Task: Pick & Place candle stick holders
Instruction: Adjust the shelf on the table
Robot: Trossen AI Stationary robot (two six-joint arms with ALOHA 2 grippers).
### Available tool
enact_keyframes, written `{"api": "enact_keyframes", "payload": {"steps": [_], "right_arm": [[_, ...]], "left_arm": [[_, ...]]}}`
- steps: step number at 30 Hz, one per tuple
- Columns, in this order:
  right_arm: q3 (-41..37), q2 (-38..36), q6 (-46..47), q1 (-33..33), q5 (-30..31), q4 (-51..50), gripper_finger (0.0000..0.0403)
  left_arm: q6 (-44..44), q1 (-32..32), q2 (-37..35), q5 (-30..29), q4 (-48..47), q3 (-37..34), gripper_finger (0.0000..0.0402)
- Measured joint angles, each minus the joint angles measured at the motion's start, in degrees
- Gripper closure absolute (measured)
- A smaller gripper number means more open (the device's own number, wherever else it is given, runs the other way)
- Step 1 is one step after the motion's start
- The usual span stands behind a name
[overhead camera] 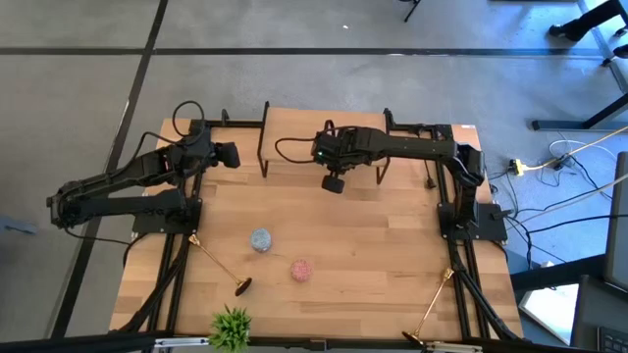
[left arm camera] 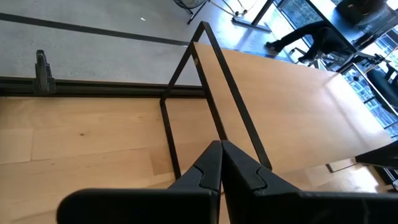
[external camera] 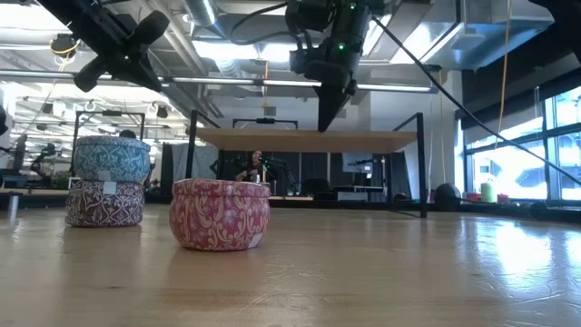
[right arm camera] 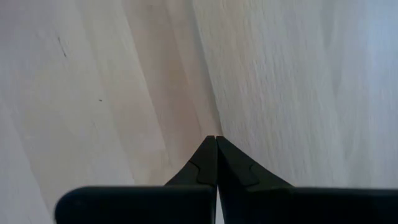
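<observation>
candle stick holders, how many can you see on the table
2: one gold holder lying near the left front, ending in a dark base, and another gold holder lying at the right front corner. A third may be hidden.

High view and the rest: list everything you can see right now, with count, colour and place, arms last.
candle stick holders: two seen lying flat, one gold stem with dark base at front left, one gold at front right
tins: three patterned; blue and pink front centre, a third purple one under the blue
plant: one, green, front edge
rack: one, black frame, at the back of the wooden table
left gripper: shut, empty, raised at back left
right gripper: shut, empty, pointing down over back centre
</observation>
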Motion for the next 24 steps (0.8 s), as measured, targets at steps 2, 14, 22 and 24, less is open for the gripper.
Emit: {"api": "enact_keyframes", "payload": {"steps": [2, 14, 22, 24], "right_arm": [[0.00, -0.01, 0.06, 0.25, 0.06, -0.89, 0.0403], [-0.03, -1.46, 2.49, 4.45, -0.07, -8.47, 0.0403], [-0.04, -3.20, 9.41, 5.45, -4.28, -10.81, 0.0403], [-0.02, -4.46, 10.43, 5.79, -5.44, -8.82, 0.0403]], "left_arm": [[0.00, 0.00, -0.01, 0.02, 0.00, 0.00, 0.0400], [0.11, 0.00, -0.03, 0.18, 0.00, 0.00, 0.0400], [-0.45, 0.00, -1.27, 1.22, 0.01, 0.00, 0.0400], [-0.68, 0.00, -1.82, 1.48, 0.26, 0.00, 0.0400]]}}
